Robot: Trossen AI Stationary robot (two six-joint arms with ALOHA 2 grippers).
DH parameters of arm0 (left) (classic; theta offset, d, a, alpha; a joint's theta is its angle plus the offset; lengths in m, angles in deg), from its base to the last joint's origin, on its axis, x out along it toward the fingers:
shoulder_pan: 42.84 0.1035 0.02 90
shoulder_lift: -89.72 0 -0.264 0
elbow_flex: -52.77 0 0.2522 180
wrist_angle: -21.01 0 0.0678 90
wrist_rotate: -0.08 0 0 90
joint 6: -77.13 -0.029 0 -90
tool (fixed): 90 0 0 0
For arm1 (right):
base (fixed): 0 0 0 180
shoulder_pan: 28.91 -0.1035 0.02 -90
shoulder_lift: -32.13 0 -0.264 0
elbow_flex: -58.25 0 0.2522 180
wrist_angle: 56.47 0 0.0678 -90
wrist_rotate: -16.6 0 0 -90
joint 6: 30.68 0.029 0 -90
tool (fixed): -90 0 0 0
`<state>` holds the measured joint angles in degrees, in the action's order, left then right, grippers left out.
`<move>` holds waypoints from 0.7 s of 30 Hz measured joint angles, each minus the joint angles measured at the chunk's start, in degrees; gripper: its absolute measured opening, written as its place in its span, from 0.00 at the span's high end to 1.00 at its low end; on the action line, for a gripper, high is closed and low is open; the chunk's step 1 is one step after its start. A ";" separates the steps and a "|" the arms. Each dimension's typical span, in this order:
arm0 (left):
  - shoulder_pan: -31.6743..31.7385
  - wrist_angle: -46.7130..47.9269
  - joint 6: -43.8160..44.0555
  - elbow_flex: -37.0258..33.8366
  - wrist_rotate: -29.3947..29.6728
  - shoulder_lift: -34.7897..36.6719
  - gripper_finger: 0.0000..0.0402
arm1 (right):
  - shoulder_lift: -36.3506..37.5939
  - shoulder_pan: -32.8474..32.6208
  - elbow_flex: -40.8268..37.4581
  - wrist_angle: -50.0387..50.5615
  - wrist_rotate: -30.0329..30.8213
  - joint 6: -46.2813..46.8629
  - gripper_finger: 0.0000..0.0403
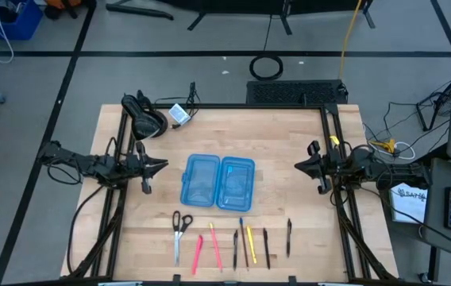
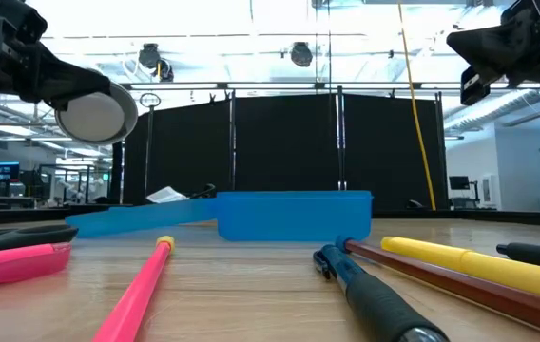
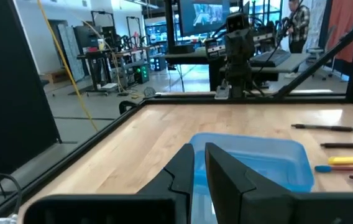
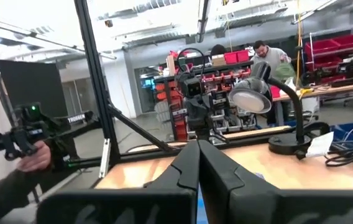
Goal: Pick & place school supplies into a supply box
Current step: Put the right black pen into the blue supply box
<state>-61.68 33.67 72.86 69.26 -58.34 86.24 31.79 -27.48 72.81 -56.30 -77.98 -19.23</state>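
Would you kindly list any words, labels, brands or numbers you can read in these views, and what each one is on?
None can be read.
White tag by the desk lamp: print too small.
Paper beside the table: marks blurred.
Supply box, scissors: no label shows.
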 joint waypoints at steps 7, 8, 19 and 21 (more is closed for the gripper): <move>0.00 -6.49 -6.85 0.00 0.01 0.00 0.88 | -0.96 -0.05 2.12 -7.89 7.33 -1.44 1.00; 0.01 -8.59 -8.93 0.00 0.02 0.01 0.88 | -1.79 -0.20 3.10 -4.86 7.56 -0.88 1.00; 0.01 -13.05 -16.47 0.02 0.48 0.02 0.88 | -29.72 -10.53 21.73 4.22 25.66 4.88 0.88; 0.01 -11.43 -16.10 0.02 0.48 0.00 0.88 | -36.34 -12.88 28.66 8.35 28.61 5.06 0.84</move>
<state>-61.67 22.24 56.76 69.27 -57.86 86.23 -4.54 -40.37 101.46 -47.95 -49.37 -14.17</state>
